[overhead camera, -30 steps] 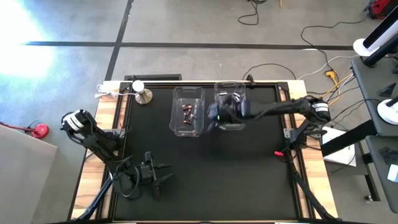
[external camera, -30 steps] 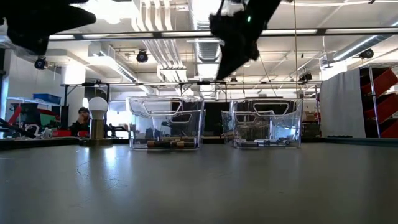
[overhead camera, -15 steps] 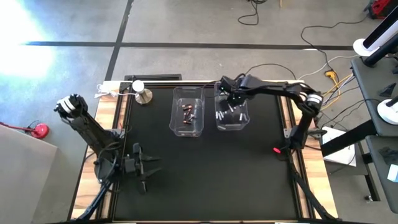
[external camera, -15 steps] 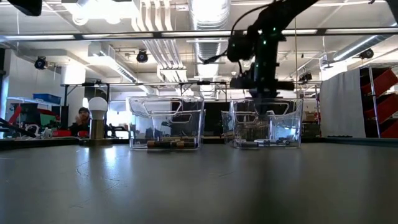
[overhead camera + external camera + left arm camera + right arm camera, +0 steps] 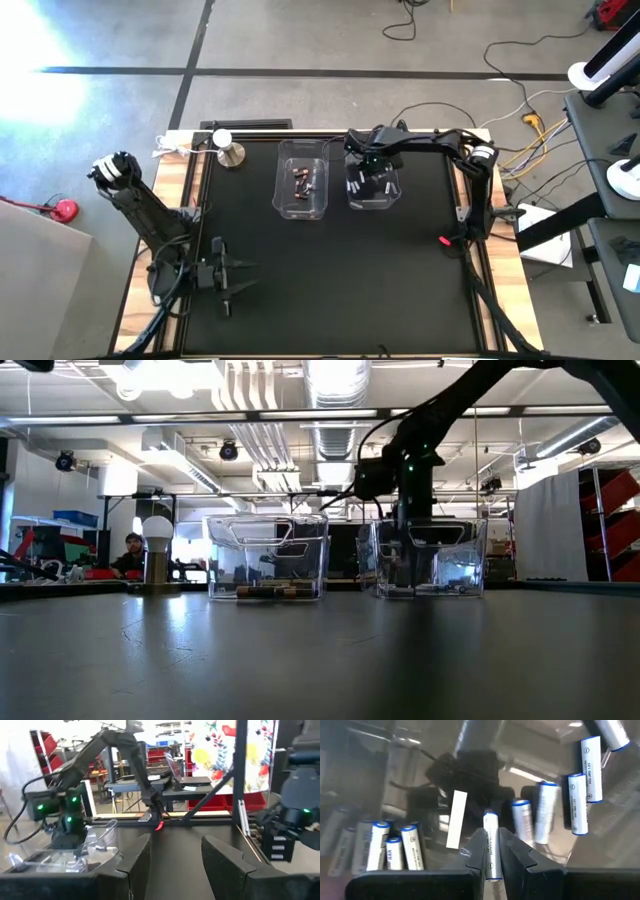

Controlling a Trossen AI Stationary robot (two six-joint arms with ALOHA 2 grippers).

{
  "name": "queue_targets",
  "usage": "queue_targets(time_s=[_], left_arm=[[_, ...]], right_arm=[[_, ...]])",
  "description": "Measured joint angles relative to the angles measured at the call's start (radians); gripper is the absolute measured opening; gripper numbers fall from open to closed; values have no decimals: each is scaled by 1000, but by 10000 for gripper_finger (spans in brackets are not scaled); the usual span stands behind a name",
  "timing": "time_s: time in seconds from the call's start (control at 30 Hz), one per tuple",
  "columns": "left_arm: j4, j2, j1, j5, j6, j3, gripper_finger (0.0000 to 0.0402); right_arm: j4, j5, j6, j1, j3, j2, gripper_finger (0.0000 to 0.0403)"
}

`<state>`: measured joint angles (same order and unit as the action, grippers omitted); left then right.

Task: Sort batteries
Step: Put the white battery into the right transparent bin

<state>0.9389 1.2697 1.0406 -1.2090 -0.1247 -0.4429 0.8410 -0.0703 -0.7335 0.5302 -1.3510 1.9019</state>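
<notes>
So my right gripper [image 5: 492, 851] is down inside the right-hand clear bin [image 5: 372, 190], and the fingers [image 5: 479, 851] are pinched nearly together around one white battery with a blue cap [image 5: 491, 845]. That cell runs lengthwise between my fingers, its long axis in line with them, blue end pointing away from my wrist toward the bin floor. In the low view the gripper reaches down inside the bin [image 5: 428, 558], close to its floor.

The rest of the white cells in that bin lie flat on the bottom. A little group of three [image 5: 394, 846] sits side by side, roughly parallel, blue caps all pointing the same way. Another bunch [image 5: 544, 812] lies on the other side, also close to parallel with each other but fanned a bit, and one more [image 5: 612, 732] sits off at a corner on a clear slant.

The left-hand clear bin [image 5: 302, 180] holds the dark reddish batteries [image 5: 304, 179], a small cluster near its middle; from table height they show as a low row lying along the floor [image 5: 268, 591].

My left gripper [image 5: 236, 274] waits over the near-left part of the black mat [image 5: 340, 280], well away from both bins, fingers [image 5: 137, 860] partly apart with nothing between them.

There's a round silver knob thing [image 5: 231, 152] near the far-left corner.
</notes>
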Motion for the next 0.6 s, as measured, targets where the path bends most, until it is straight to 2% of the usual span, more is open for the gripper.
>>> queue_targets(time_s=[0.3,0.6], left_arm=[[-119,0,14,8,-24,-52,155],[-123,0,13,6,-24,-53,155]], right_arm=[[-9,0,-16,1,-3,16,31],[-8,1,-14,1,-2,18,46]])
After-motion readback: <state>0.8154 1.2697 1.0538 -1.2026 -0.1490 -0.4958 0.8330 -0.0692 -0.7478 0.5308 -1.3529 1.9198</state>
